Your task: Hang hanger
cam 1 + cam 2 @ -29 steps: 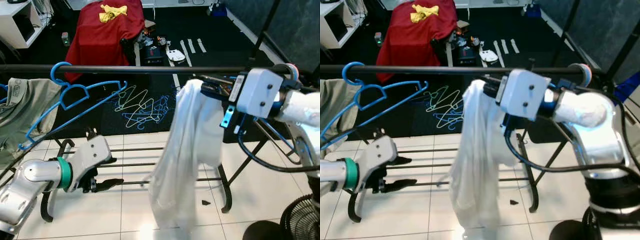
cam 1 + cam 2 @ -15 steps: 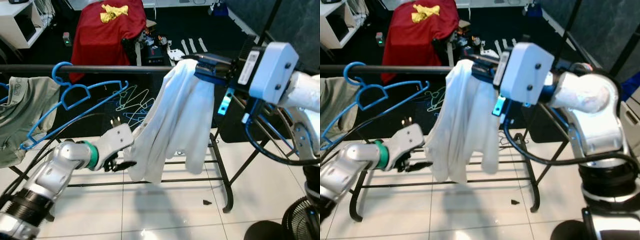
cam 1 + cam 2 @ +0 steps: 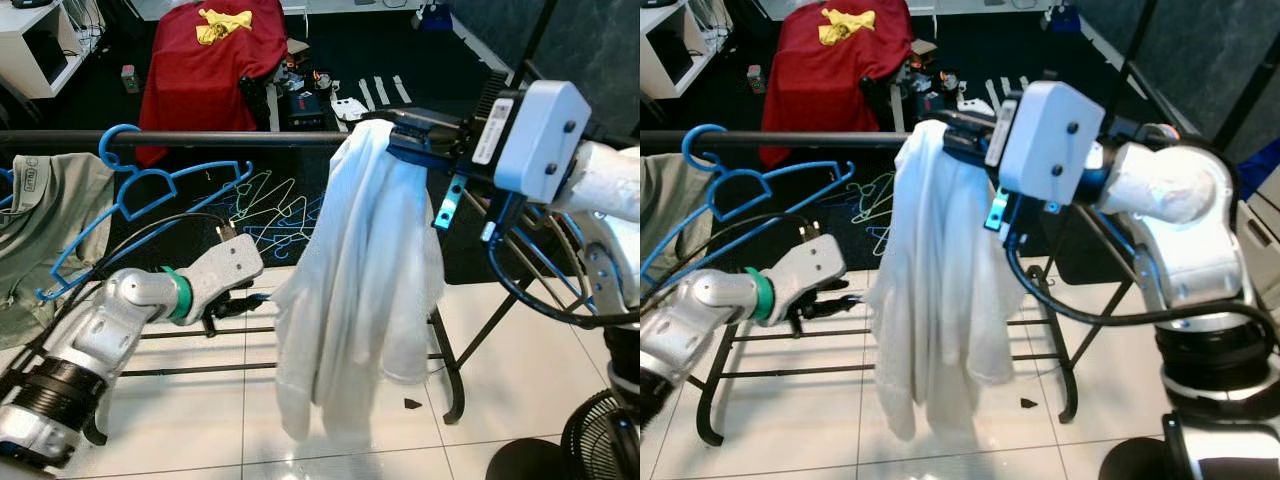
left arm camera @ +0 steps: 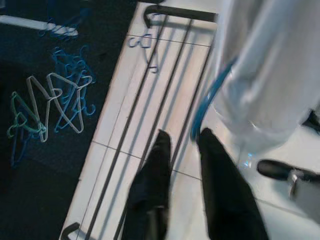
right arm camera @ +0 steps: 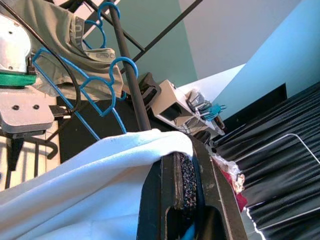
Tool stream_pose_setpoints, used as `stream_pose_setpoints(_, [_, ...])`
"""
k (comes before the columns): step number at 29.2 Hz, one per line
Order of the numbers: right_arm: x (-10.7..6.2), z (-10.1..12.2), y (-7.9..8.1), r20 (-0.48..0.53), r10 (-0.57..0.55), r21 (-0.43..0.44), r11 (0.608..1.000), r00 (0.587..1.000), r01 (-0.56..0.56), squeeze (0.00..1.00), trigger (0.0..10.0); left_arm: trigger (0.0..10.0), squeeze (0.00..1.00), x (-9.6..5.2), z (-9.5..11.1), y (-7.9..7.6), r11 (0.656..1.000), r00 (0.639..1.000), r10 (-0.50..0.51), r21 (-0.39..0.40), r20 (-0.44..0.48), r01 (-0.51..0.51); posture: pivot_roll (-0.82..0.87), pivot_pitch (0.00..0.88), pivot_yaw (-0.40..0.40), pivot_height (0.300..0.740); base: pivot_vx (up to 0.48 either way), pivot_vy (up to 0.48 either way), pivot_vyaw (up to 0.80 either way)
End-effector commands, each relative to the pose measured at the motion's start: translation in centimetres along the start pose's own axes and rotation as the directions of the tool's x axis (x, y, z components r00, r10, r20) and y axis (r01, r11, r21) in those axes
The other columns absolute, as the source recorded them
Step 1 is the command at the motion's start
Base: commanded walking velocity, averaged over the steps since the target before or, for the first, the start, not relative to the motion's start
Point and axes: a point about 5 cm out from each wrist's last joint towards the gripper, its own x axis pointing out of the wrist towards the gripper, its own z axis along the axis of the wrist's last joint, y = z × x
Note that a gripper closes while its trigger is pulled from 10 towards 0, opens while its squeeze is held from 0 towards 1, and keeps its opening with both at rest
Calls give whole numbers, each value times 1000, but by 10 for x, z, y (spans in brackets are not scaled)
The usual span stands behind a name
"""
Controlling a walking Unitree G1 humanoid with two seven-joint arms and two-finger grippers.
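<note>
A black clothes rail (image 3: 250,140) runs across in front of me. My right gripper (image 3: 398,136) is at the rail's height, shut on the top of a white garment (image 3: 360,300); the garment hangs straight down. In the right wrist view its fingers (image 5: 172,185) pinch at the garment's collar beside the rail (image 5: 131,90). My left gripper (image 3: 252,298) is low, left of the garment, slightly open and holding nothing. The left wrist view shows a blue hanger arm (image 4: 210,100) under the white cloth. An empty blue hanger (image 3: 150,190) and a grey-green shirt (image 3: 40,230) hang further left.
Loose hangers (image 3: 285,210) lie on the dark carpet behind the rack. A red cloth (image 3: 215,60) drapes something at the back, with a white shelf (image 3: 35,45) at far left. The rack's low bars (image 3: 200,350) cross the white tiles; a fan (image 3: 600,440) stands at lower right.
My right gripper held the white garment at the rail. The left gripper reached to its lower edge, then drew back left, and the garment now hangs straight.
</note>
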Motion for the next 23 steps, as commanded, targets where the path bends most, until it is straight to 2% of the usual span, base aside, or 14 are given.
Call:
stream_pose_setpoints(1, [1, 5, -2, 25, 4, -9, 1000, 1000, -3, 0, 0, 0, 0, -3, -6, -9, 998, 998, -70, 4, -4, 70, -71, 62, 123, 740, 0, 0, 0])
stream_pose_setpoints(6, [1, 5, -2, 26, 3, -4, 1000, 1000, -3, 0, 0, 0, 0, -5, -6, -12, 994, 994, -110, 1, 10, 110, -69, 63, 123, 740, 0, 0, 0])
stream_pose_setpoints(12, [1, 6, -1, 29, 5, -1, 1000, 1000, -5, 0, 0, 0, 0, 0, 0, -22, 988, 987, -152, -22, 61, 153, -75, 70, 121, 740, 0, 0, 0])
stream_pose_setpoints(13, [1, 6, -1, 29, 6, -1, 1000, 1000, -6, 0, 0, 1765, 0, 2, 0, -25, 986, 985, -160, -24, 66, 162, -75, 71, 121, 740, 0, 0, 0])
stream_pose_setpoints(14, [1, 6, -1, 29, 6, -1, 1000, 1000, -6, 0, 0, 1765, 0, 2, 0, -25, 986, 985, -160, -24, 66, 162, -75, 71, 121, 740, 0, 0, 0])
stream_pose_setpoints(15, [1, 6, -1, 29, 7, -1, 1000, 1000, -7, 0, 0, 10000, 0, 3, 1, -24, 989, 987, -147, -12, 64, 148, -76, 74, 122, 740, 0, 0, 0])
stream_pose_setpoints(17, [1, 6, -1, 29, 7, -1, 1000, 1000, -7, 0, 0, 10000, 0, 3, 1, -24, 989, 987, -147, -12, 64, 148, -76, 74, 122, 740, 0, 0, 0])
stream_pose_setpoints(18, [1, 7, -2, 29, 8, 0, 1000, 1000, -8, 0, 0, 10000, 1000, 0, 0, -21, 990, 988, -139, -10, 60, 140, -71, 75, 123, 740, 0, 0, 0])
stream_pose_setpoints(19, [1, 7, -1, 30, 9, 3, 1000, 1000, -9, 0, 0, 10000, 1000, -7, 2, -16, 989, 987, -147, 6, 60, 147, -69, 78, 123, 740, 0, 0, 0])
stream_pose_setpoints(21, [1, 7, -1, 30, 9, 3, 1000, 1000, -9, 0, 0, 10000, 1000, -7, 2, -16, 989, 987, -147, 6, 60, 147, -69, 78, 123, 740, 0, 0, 0])
stream_pose_setpoints(23, [1, 6, 1, 30, 13, 10, 1000, 999, -13, 0, 0, 10000, 1000, -26, 5, -9, 984, 982, -178, 40, 61, 175, -64, 81, 122, 740, 0, 0, 0])
